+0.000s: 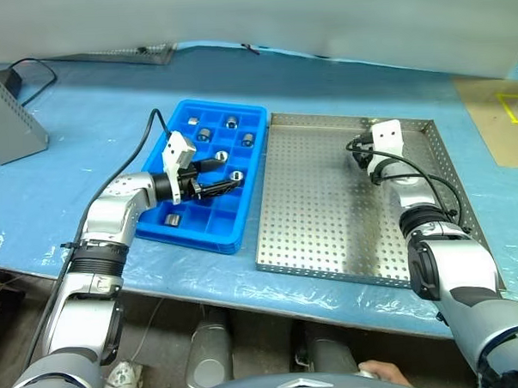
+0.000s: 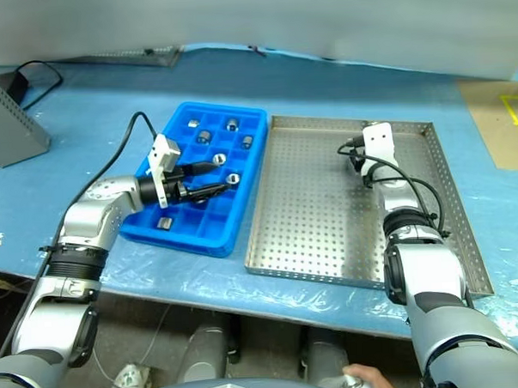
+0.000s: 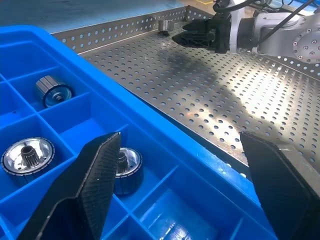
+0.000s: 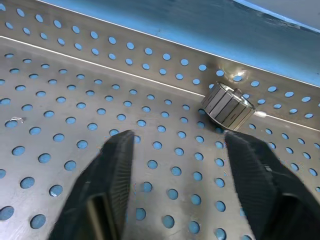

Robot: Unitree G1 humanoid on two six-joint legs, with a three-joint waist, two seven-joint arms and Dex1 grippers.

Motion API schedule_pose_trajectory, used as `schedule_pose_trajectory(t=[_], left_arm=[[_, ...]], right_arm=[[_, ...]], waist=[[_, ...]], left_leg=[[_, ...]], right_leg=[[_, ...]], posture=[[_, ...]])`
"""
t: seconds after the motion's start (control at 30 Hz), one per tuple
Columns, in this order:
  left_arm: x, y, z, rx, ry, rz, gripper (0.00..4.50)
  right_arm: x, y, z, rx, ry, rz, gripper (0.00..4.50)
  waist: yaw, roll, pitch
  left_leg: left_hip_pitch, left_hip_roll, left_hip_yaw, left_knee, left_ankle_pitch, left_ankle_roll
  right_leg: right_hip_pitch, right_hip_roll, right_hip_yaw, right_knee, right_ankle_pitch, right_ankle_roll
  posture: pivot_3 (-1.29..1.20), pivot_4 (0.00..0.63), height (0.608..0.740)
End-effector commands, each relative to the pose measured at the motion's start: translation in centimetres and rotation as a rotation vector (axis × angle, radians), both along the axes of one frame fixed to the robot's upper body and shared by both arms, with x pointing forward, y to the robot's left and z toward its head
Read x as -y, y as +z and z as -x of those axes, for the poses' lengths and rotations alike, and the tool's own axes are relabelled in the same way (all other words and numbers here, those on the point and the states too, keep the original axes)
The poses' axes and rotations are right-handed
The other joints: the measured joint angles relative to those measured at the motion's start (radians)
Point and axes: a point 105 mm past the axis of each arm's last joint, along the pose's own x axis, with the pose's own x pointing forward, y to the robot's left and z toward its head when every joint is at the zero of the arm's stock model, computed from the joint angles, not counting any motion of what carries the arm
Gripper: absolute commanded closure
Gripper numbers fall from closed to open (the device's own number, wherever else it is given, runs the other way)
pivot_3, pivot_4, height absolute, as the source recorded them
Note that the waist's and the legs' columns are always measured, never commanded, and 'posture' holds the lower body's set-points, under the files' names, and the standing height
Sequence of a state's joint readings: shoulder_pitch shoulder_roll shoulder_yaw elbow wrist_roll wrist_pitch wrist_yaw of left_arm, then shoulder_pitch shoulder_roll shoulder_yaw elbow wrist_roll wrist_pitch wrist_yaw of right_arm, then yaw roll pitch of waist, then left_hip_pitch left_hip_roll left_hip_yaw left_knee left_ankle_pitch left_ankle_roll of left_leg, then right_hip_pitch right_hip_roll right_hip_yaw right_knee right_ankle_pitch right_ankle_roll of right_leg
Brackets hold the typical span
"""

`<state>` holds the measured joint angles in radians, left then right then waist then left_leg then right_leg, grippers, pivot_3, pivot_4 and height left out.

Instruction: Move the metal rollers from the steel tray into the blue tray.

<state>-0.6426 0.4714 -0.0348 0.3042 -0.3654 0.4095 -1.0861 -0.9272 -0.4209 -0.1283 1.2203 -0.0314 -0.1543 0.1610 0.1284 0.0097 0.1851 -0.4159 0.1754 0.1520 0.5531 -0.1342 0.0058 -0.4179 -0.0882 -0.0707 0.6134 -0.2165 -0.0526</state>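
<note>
A grey box point(image 1: 11, 119) sits on the table point(image 1: 70, 194) at the far left. Next is the blue tray point(image 1: 238, 117) with some rollers point(image 1: 230, 121) in its little squares. The left end effector point(image 1: 219, 174) hangs over it, spread wide and holding nothing. Beside it lies the steel tray point(image 1: 320, 208). One roller point(image 4: 228, 106) rests against its far wall, just past the right end effector point(image 4: 182, 165), which is wide and holds nothing.

Bright, even overhead light; soft glare patches on the steel tray point(image 3: 210, 100), dark gripper shadow at upper centre.
</note>
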Motion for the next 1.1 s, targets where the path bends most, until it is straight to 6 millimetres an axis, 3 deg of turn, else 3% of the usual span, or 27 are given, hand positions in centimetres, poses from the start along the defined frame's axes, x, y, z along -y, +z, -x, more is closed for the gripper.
schedule_pose_trajectory(t=[0.03, 0.07, 0.57, 0.77, 0.93, 1.1], left_arm=[[0.3, 1.5, 0.0, 0.063, -0.016, 0.004, 0.48], [0.3, 1.6, 0.0, 0.066, -0.015, 0.004, 0.48], [1.7, 2.2, -1.8, 0.101, 0.086, 0.067, 0.48], [1.9, 2.8, -3.9, 0.144, 0.210, 0.110, 0.48], [3.6, 2.7, -2.6, 0.136, 0.121, 0.133, 0.48], [3.8, 2.0, -2.0, 0.111, 0.112, 0.142, 0.48]], right_arm=[[-0.1, 2.3, -0.7, 0.067, -0.016, 0.023, 0.34], [0.0, 2.3, -0.7, 0.065, -0.025, 0.017, 0.02], [0.9, 4.1, -0.8, 0.134, -0.091, 0.003, 0.02], [1.9, 4.7, -0.7, 0.157, -0.152, 0.012, 0.02], [1.7, 5.7, -0.7, 0.200, -0.145, -0.012, 0.02], [2.1, 6.7, -0.3, 0.237, -0.123, -0.005, 0.02]], waist=[[0.000, 0.000, 0.000], [0.000, 0.000, 0.000], [-0.002, 0.000, 0.000], [-0.002, 0.000, 0.000], [-0.002, 0.000, 0.000], [-0.002, 0.000, 0.000]], left_leg=[[-0.001, 0.000, 0.000, 0.000, 0.000, 0.000], [-0.002, 0.000, 0.000, 0.001, 0.000, 0.000], [-0.003, 0.000, 0.000, 0.001, 0.000, 0.000], [-0.003, -0.001, 0.000, 0.001, 0.000, 0.000], [-0.004, 0.000, 0.000, 0.001, 0.000, 0.000], [-0.005, 0.000, 0.000, 0.001, 0.000, 0.001]], right_leg=[[-0.001, 0.000, 0.000, 0.000, 0.000, 0.000], [-0.002, 0.000, 0.000, 0.001, 0.000, 0.000], [-0.003, 0.000, 0.000, 0.001, 0.000, 0.000], [-0.003, 0.000, 0.000, 0.001, 0.000, 0.000], [-0.004, 0.000, 0.000, 0.001, 0.000, 0.000], [-0.004, 0.000, 0.000, 0.001, 0.000, 0.000]], posture=[[0.19, 0.150, 0.740], [0.19, 0.150, 0.740], [0.18, 0.150, 0.740], [0.18, 0.150, 0.740], [0.18, 0.150, 0.740], [0.16, 0.150, 0.740]])
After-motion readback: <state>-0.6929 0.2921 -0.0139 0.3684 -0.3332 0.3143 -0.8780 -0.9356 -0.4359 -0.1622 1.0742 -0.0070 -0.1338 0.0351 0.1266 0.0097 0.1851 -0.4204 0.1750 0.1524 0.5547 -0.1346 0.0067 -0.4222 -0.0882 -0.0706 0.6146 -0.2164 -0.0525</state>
